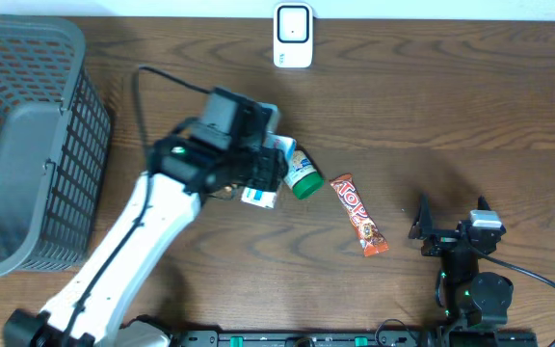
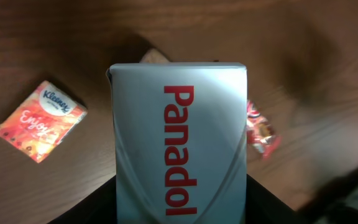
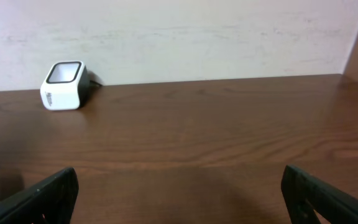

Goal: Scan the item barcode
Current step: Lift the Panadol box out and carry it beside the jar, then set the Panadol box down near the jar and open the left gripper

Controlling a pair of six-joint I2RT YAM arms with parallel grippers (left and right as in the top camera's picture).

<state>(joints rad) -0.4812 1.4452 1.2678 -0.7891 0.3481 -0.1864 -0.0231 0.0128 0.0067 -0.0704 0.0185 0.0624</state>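
- While my left gripper (image 1: 263, 172) clamps the Panadol box (image 2: 179, 143) over mid-table, I should carry it up to the barcode scanner (image 1: 293, 36).
- I'd turn its barcode face, not visible from here, squarely toward the window; my right gripper (image 1: 448, 226) gapes empty.

One Panadol box (image 2: 179, 155), held in the left pincer (image 1: 258, 166). One Kleenex pack (image 2: 39, 121) near that pincer. One green-capped bottle (image 1: 303, 174) just beside it. One candy bar (image 1: 359, 214) between both pincers. One white scanner (image 1: 293, 36), far from both. One grey basket (image 1: 92, 125). Two pincers, counting the right pincer (image 1: 451, 220).
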